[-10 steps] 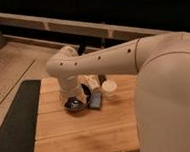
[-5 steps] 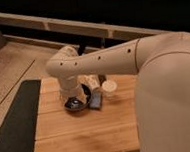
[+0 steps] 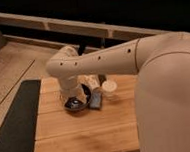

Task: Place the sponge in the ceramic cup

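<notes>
The sponge (image 3: 95, 99), a small blue-grey block, lies on the wooden table (image 3: 84, 136) between a dark bowl (image 3: 77, 104) and the ceramic cup (image 3: 110, 89). The cup is small, white and upright, just right of the sponge. My cream arm reaches in from the right and bends down at the elbow. The gripper (image 3: 74, 96) hangs low over the dark bowl, a little left of the sponge, and the wrist above hides most of it.
A white packet (image 3: 91, 81) lies behind the bowl and sponge. A dark mat (image 3: 17, 122) covers the table's left side. My large cream body fills the right of the view. Dark shelving runs along the back.
</notes>
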